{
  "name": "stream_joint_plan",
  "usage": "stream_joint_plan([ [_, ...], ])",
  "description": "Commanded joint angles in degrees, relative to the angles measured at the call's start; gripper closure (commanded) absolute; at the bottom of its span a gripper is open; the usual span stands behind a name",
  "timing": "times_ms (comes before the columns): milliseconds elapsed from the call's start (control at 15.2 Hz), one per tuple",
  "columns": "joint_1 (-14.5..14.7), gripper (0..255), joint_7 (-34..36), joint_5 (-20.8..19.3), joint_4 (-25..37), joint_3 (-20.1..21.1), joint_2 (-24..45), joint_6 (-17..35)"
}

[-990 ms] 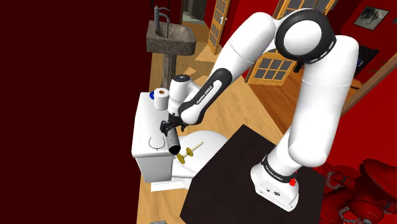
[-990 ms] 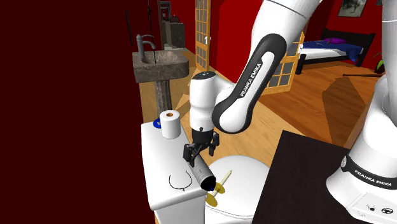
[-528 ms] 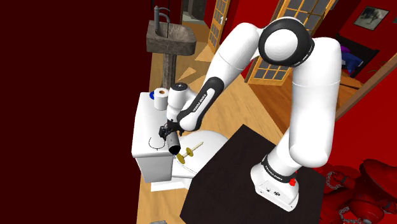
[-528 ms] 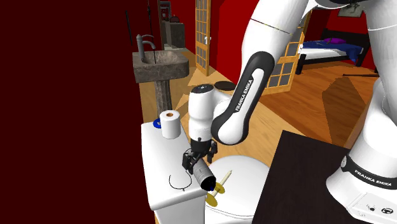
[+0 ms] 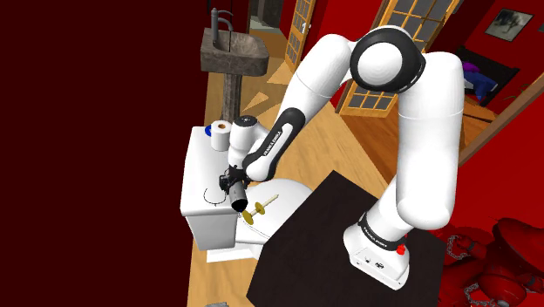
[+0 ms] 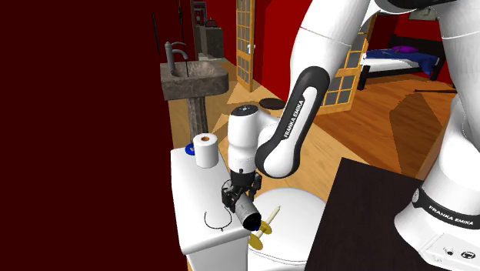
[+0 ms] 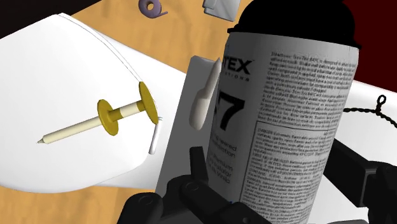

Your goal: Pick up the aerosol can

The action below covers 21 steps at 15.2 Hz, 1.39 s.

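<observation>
The arm [image 5: 427, 131] arches off its black stand [image 5: 305, 249] and reaches down to the white toilet tank [image 5: 193, 174]. The shoulder view gives me the whole arm plus red hydrant shapes [image 5: 488, 262] past the stand. The second exterior view gives me a bed [image 6: 400, 55] in the far room and a pedestal sink [image 6: 192, 77] behind the tank. The toilet lid [image 6: 296, 212] sits just beside the tank.

The gripper [image 6: 235, 199] is clamped on the aerosol can [image 6: 247, 214], pinching its sides. The can is tilted, black-capped end down, over the tank's edge toward the lid. The wrist view adds detail the others lack: the can's white label with dense black print, a finger [image 7: 356, 175] against its flank, and the tank's flush lever [image 7: 205, 95].

A toilet roll [image 6: 205, 150] stands upright on the far end of the tank, well apart from the can, with a blue thing [image 6: 189, 146] just behind it. A cream spindle with yellow discs [image 7: 121, 114] lies on the lid near the can. A thin black cord [image 6: 218, 223] loops on the tank top beside the gripper. A purple tape ring [image 7: 151, 7] lies on the wood floor.
</observation>
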Motion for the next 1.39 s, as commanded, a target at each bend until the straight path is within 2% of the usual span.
stream_joint_plan([
  [0, 0.01, 255, -0.03, -0.04, -0.01, -0.01, 0.15, 0.05],
  [198, 0.08, 255, 0.04, -0.02, 0.04, 0.0, 0.14, 0.0],
  [1320, -3.3, 255, -3.19, 4.39, -2.81, 4.34, -12.13, -9.42],
])
